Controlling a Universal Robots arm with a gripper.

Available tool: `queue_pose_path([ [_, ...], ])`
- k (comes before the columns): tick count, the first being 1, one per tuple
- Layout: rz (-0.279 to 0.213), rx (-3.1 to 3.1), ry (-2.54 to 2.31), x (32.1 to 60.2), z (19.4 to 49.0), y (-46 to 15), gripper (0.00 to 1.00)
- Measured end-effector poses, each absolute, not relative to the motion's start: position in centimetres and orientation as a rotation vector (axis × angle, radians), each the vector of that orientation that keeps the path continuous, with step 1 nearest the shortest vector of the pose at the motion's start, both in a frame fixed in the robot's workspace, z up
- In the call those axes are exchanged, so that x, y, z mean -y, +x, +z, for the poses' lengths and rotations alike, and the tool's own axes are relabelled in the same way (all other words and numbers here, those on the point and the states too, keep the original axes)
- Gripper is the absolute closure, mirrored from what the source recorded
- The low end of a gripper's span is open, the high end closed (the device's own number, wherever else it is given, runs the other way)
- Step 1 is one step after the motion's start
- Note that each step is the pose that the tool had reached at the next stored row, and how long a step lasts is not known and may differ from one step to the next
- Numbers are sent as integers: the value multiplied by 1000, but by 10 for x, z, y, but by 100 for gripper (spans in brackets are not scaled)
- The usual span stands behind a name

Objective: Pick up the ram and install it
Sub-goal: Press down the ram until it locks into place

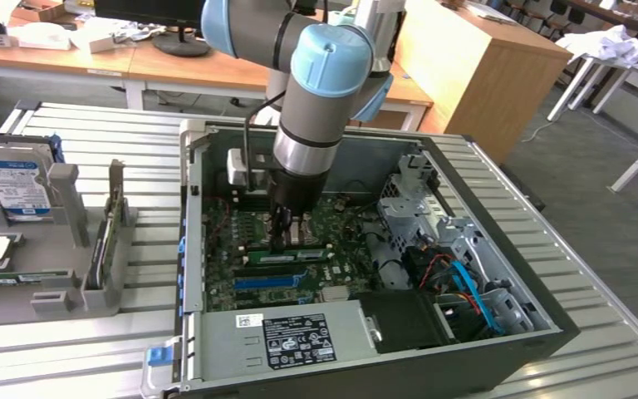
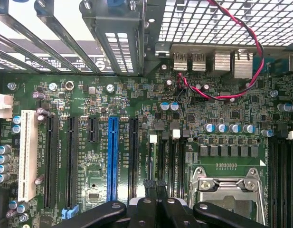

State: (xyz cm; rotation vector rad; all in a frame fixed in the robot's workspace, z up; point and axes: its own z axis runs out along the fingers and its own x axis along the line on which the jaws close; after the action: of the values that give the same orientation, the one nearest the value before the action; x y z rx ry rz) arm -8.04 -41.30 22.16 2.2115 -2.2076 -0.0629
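The ram lies flat-edged in a motherboard slot directly beneath the gripper, its long axis running across the exterior view, left to right. The gripper's fingers are clenched together above it. Around them, the open computer case holds the motherboard, blue slot and cables.

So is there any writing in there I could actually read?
None that can be read.
Power supply label: print too small.
Hard drive label: blurred.
Motherboard slot markings: too small.
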Motion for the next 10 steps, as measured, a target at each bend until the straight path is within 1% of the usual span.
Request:
queue_pose_path([
  [5,-63,2209,2213,413,223,-80,89],
  [10,-63,2208,2212,413,230,-80,89],
])
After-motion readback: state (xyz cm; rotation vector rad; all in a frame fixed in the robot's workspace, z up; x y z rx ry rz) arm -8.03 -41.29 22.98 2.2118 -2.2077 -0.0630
